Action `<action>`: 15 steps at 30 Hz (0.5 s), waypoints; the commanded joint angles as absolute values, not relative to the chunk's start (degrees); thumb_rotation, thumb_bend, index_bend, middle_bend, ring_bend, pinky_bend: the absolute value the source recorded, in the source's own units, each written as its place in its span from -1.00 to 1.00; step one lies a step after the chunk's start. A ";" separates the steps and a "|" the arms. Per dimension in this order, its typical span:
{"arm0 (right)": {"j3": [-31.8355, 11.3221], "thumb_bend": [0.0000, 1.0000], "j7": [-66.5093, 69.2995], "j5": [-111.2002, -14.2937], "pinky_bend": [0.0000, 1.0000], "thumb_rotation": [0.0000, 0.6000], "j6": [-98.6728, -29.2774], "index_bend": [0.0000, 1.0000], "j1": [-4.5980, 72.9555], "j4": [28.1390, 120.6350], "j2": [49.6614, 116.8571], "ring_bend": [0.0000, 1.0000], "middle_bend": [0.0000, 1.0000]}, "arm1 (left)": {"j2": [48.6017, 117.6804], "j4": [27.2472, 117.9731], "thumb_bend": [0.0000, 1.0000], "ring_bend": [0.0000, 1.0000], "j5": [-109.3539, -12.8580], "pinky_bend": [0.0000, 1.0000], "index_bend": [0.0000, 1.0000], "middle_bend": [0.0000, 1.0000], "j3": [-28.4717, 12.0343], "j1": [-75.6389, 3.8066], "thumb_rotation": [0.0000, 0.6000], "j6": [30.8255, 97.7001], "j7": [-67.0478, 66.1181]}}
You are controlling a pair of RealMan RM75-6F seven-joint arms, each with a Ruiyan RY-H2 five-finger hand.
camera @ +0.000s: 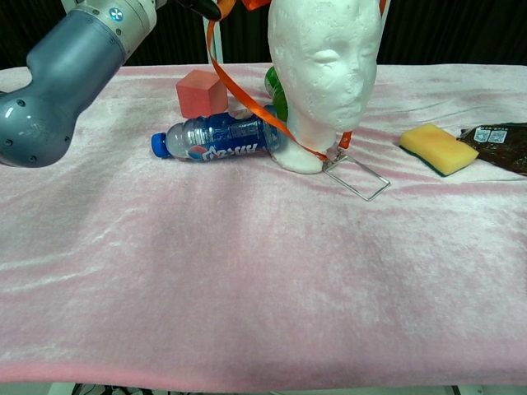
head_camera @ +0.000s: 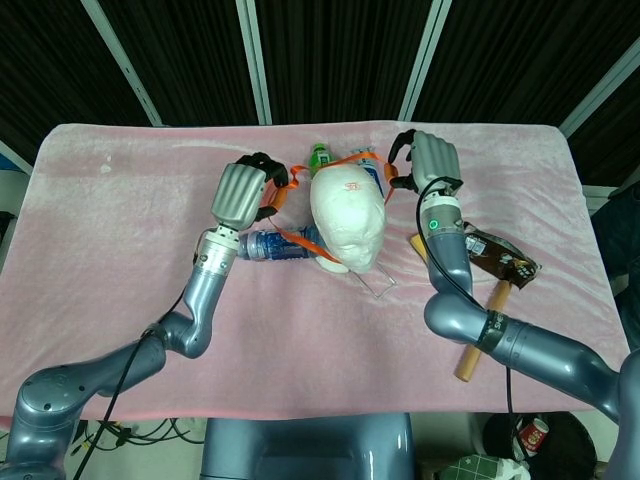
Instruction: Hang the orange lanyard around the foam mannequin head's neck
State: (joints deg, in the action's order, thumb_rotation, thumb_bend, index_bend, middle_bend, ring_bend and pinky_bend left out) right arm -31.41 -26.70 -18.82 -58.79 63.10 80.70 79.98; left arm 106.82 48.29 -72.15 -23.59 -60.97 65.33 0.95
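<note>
The orange lanyard [head_camera: 300,192] is looped over the foam mannequin head [head_camera: 348,222], which stands upright just above the middle of the head view with its face turned toward the bottom of the frame. The strap's loop is stretched across the frame, its long axis running left to right behind the head, and its front end comes down to the base of the neck, where a clear badge holder [camera: 356,175] lies on the pink desk [head_camera: 120,290] pointing toward the lower right. The left robot hand [head_camera: 245,195], left of the head, is clenched on the strap's left side. The right robot hand [head_camera: 428,160], at the upper right of the head, has its fingers curled at the strap's other end and appears to grasp it, though the contact is too small to confirm. The main risk, as I judge it, is tension: a pull to either side could tip the light foam head or drag it into the blue bottle [head_camera: 275,243] lying against its left side. The strap could also snag on the crown or the green bottle [head_camera: 318,156] behind the head rather than settle around the neck.
</note>
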 commanded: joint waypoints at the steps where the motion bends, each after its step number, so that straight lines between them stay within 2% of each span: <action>1: -31.45 0.12 -27.09 -17.99 -0.41 1.00 -58.15 0.99 63.96 79.28 80.75 -0.13 -0.26 | 108.17 46.03 -0.12 -0.36 -71.97 -0.16 0.18 0.10 -23.73 -61.86 1.00 65.08 0.73; 15: -30.50 0.11 -28.18 -16.02 -0.41 1.00 -55.03 0.99 66.32 74.02 83.62 -0.13 -0.26 | 112.79 36.91 -0.16 -0.38 -71.31 -0.19 0.15 0.07 -23.65 -64.57 1.00 62.58 2.24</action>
